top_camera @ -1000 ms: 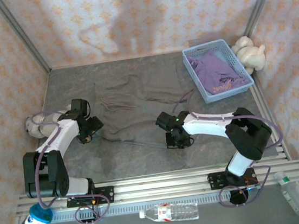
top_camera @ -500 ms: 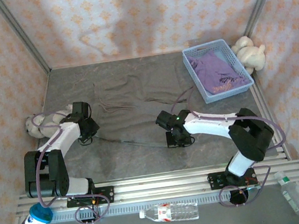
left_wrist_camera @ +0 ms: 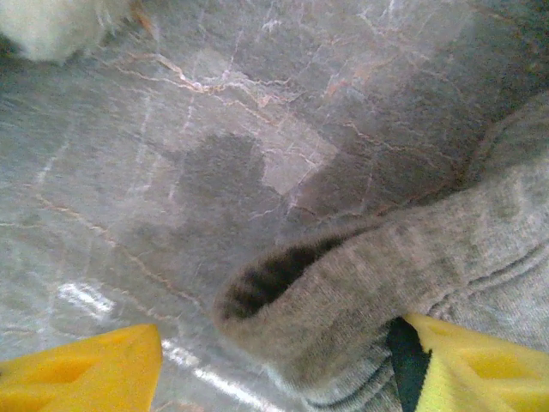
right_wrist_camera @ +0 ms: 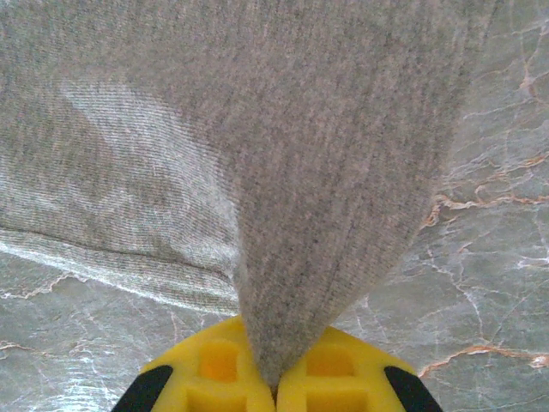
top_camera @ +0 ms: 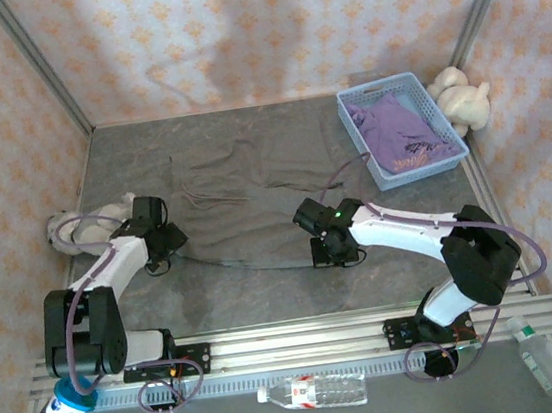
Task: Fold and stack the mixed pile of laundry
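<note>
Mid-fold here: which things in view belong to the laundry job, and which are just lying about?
Job:
- grey-olive cloth garment, spread flat, pinched in the right pincer
- lavender-purple cloth T-shirt

Lying about:
- light blue plastic mesh basket holding that T-shirt
- beige plush toy, back right
- pale plush toy, left
- clear plastic water bottle
- blue-and-white cup

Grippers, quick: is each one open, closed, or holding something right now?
Left gripper: open, straddling a folded edge of the grey garment.
Right gripper: closed, pinching the grey garment.
</note>
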`<state>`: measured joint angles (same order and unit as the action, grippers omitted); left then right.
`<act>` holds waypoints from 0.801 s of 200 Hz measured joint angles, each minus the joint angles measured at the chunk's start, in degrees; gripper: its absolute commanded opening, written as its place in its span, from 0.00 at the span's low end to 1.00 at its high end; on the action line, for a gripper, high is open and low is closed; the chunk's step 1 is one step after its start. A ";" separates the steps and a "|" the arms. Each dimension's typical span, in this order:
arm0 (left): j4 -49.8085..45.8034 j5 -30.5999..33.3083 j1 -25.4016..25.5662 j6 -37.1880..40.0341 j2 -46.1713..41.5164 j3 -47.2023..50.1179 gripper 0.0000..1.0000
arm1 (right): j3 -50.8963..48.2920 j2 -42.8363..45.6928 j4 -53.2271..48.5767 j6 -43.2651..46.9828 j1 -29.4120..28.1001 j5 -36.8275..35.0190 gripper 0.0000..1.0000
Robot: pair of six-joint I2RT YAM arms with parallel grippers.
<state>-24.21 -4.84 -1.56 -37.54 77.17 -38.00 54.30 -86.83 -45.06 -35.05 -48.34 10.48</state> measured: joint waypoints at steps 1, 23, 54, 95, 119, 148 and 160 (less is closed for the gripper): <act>0.13 -0.02 0.00 -0.02 0.07 0.04 0.68 | 0.00 0.00 0.00 0.00 0.00 0.00 0.00; 3.50 -0.57 0.00 -1.18 2.47 1.01 0.45 | -0.04 0.00 0.02 0.00 0.02 0.00 0.00; 5.92 -0.72 0.04 -2.67 3.08 1.18 0.10 | -0.46 0.00 0.02 0.46 0.02 0.44 0.00; 1.86 -0.81 0.04 -3.54 -2.99 1.75 0.00 | -1.36 1.29 -0.37 0.76 0.17 3.21 0.00; -4.92 -1.97 0.04 -4.59 -10.40 1.75 0.00 | -3.23 6.05 -1.20 -0.33 0.15 6.43 0.00; -13.16 -2.23 0.04 -5.33 -19.26 1.44 0.00 | -2.25 13.46 -3.21 -1.81 1.16 9.31 0.00; -15.67 -2.25 0.04 -5.99 -20.61 0.33 0.00 | 0.20 14.49 -4.57 -1.95 2.99 10.01 0.00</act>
<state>-39.88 -7.09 -1.52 -43.53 56.55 -37.67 54.50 -72.34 -49.63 -36.99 -45.34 20.49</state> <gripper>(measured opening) 0.045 0.053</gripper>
